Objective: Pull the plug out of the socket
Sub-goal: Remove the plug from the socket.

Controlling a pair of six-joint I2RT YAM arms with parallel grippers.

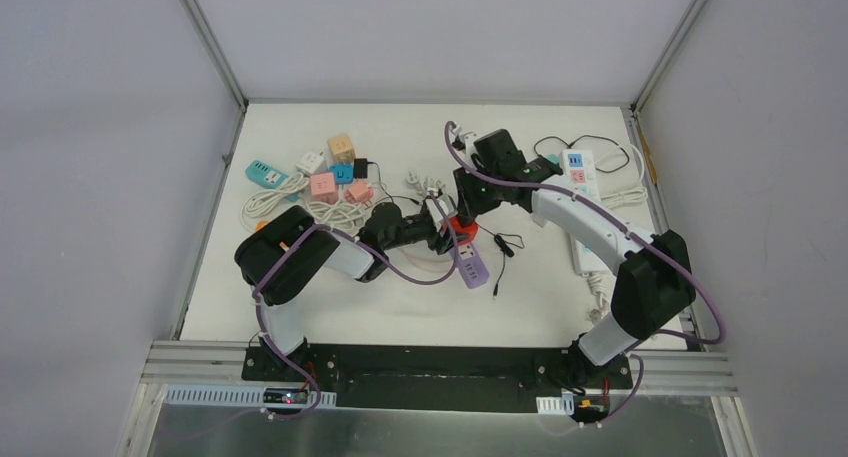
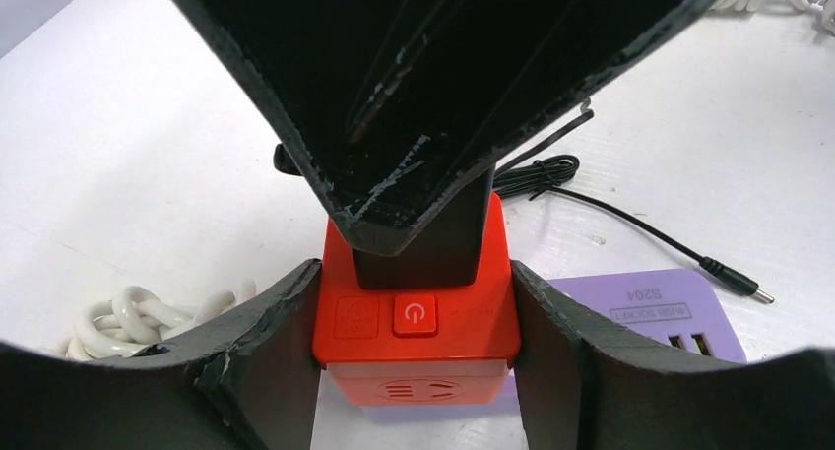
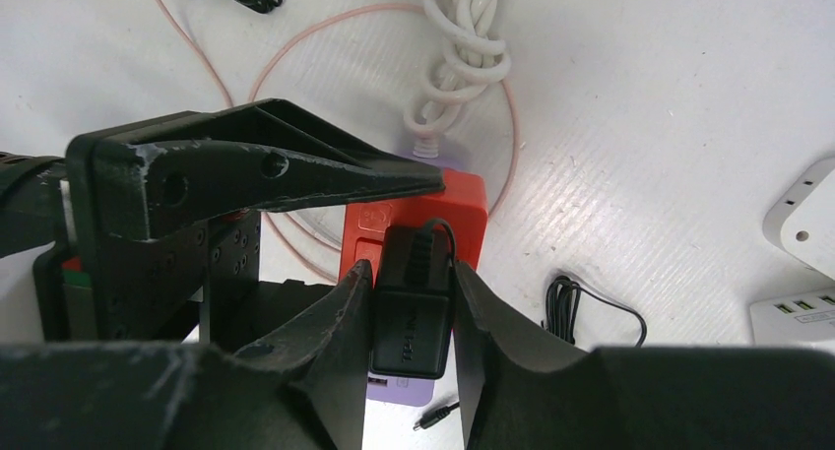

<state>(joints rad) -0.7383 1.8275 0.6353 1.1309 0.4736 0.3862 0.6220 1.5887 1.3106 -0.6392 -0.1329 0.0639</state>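
Left fingers [image 2: 266, 344] gripped the red socket cube [image 2: 473, 312] on both sides | right fingers [image 3: 335, 322] stood narrow, clamping the black plug [image 3: 412, 317] between them | plug's long axis ran along the right fingers into the cube beyond their tips.

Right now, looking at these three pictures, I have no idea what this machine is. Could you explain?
These are two robot arms bolted to a table. The wide picture looks down from above; the other two come from a camera on each wrist. The left claw grips a red socket cube by its sides. The right claw pinches the black plug sitting in that cube. A purple power strip lies close by. Farther off are coloured socket cubes, white cords and a white power strip.
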